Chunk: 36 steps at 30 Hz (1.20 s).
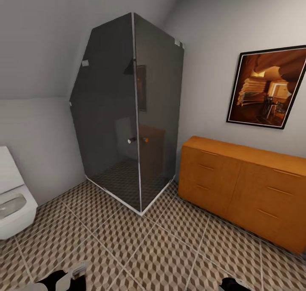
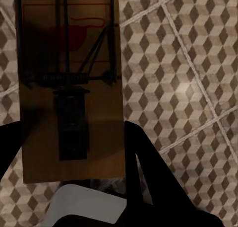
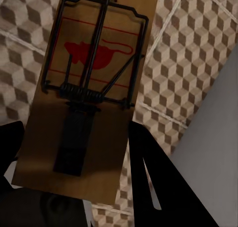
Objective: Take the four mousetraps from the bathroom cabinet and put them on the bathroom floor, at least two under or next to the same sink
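A tan wooden mousetrap (image 2: 69, 83) with dark wire parts and a red print sits between the dark fingers of my left gripper (image 2: 74, 162), which is shut on it above the cube-patterned floor (image 2: 183, 88). My right gripper (image 3: 79, 172) is likewise shut on a second mousetrap (image 3: 94, 98), also held over the tiles. In the head view the orange-brown cabinet (image 1: 246, 189) stands against the right wall, its drawer fronts closed. The bathroom floor (image 1: 148, 248) stretches between me and it. The sink is out of view.
A dark glass shower enclosure (image 1: 131, 125) fills the far corner, just left of the cabinet. A white toilet (image 1: 12, 206) juts out from the left wall. A framed picture (image 1: 267, 87) hangs above the cabinet. A pale wall (image 3: 208, 152) lies close to the right gripper.
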Tool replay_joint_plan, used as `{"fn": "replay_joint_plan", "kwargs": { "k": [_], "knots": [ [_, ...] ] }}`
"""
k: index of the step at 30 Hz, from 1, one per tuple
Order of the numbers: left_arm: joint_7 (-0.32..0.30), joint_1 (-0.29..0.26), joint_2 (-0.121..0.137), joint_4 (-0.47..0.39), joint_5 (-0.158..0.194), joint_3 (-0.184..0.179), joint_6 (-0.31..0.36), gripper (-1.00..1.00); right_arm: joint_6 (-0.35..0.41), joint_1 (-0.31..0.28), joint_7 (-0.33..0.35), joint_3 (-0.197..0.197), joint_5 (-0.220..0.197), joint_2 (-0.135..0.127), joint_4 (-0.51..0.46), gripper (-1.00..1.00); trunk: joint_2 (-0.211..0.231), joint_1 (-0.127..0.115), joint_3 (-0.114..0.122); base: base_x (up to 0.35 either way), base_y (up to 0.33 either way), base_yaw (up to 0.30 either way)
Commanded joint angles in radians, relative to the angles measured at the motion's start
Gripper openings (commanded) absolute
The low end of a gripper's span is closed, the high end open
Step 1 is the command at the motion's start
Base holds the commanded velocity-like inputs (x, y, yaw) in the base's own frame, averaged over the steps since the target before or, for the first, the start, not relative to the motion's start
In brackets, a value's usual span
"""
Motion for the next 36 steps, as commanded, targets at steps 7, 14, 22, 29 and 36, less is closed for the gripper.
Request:
{"fn": "replay_joint_plan", "kwargs": {
  "k": [7,14,22,29,36],
  "knots": [
    [-0.002,-0.001,-0.004,0.0,0.009,-0.01,-0.02,-1.0,0.005,0.0,-0.002,0.009,-0.013,0.0,-0.003,-1.0,-0.001,0.0,-0.001,0.0,0.0,0.275],
    [-0.003,-0.001,-0.004,-0.001,0.011,-0.008,-0.023,-1.0,0.005,0.0,0.001,0.009,-0.009,0.002,-0.003,-1.0,-0.001,0.0,-0.001,0.0,0.0,0.288],
    [-0.003,-0.001,-0.004,0.002,0.011,-0.008,-0.025,-1.0,0.005,0.002,0.001,0.008,-0.007,0.002,-0.003,-1.0,-0.001,0.0,-0.002,0.0,0.0,0.289],
    [-0.003,-0.001,-0.006,0.004,0.01,-0.009,-0.025,-1.0,0.005,0.002,0.002,0.01,-0.006,0.003,-0.003,-1.0,-0.001,0.0,-0.004,0.0,0.0,0.29],
    [-0.004,-0.001,-0.009,0.002,0.009,-0.01,-0.025,-1.0,0.005,0.002,0.002,0.014,0.0,0.004,-0.003,-1.0,-0.001,0.0,-0.007,0.0,0.0,0.29]
  ]
}}
